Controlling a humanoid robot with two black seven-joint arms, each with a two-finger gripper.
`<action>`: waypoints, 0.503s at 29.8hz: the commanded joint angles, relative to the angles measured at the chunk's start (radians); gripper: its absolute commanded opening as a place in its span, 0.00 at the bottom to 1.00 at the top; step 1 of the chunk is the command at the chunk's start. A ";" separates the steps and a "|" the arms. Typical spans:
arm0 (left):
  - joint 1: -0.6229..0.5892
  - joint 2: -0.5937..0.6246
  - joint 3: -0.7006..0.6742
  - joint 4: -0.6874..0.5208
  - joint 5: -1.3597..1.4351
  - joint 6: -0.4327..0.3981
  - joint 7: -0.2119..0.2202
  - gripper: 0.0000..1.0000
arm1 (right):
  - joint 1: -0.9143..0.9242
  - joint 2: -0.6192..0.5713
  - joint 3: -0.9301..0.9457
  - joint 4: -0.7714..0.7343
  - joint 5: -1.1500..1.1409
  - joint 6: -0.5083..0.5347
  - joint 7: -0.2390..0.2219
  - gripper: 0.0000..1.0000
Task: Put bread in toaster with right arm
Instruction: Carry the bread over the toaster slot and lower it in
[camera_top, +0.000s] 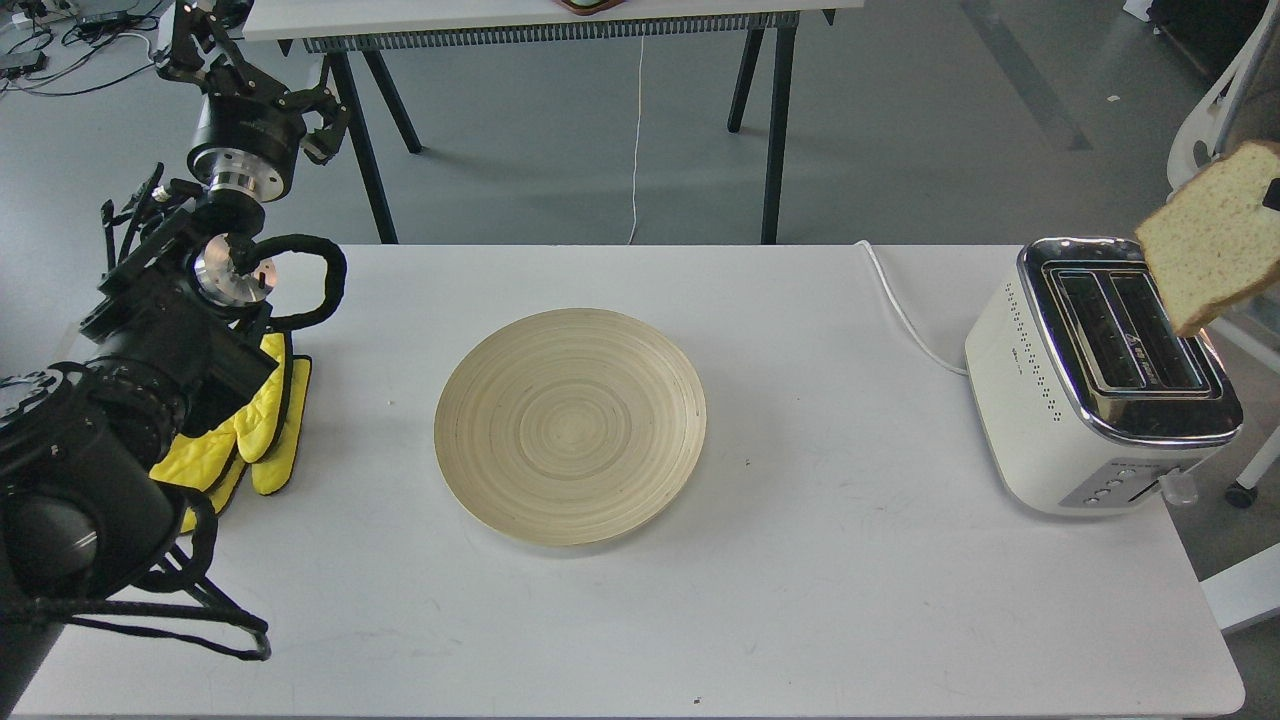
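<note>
A slice of bread (1208, 238) hangs tilted in the air at the right edge of the head view, over the far right side of the toaster (1100, 380). Its lower corner is just above the toaster's right rim. The toaster is white with a chrome top and two open slots, both empty. Only a black fingertip of my right gripper (1272, 194) shows at the frame's edge, clamped on the bread's upper right part; the rest of the right arm is out of view. My left gripper (262, 88) is raised at the far left, open and empty.
A round wooden plate (570, 440) lies empty at the table's middle. Yellow oven mitts (262, 430) lie by my left arm. The toaster's white cord (900, 310) runs off the far edge. A white chair (1215, 130) stands behind the toaster.
</note>
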 joint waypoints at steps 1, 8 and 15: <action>0.000 0.000 0.000 0.000 0.001 0.000 0.001 1.00 | -0.022 0.029 -0.002 0.001 0.025 -0.001 -0.007 0.05; 0.000 0.000 0.000 0.000 0.000 0.000 0.000 1.00 | -0.055 0.081 -0.002 -0.010 0.048 -0.004 -0.022 0.05; 0.000 0.000 0.002 -0.002 0.000 0.000 0.000 1.00 | -0.084 0.121 -0.003 -0.039 0.066 -0.006 -0.022 0.05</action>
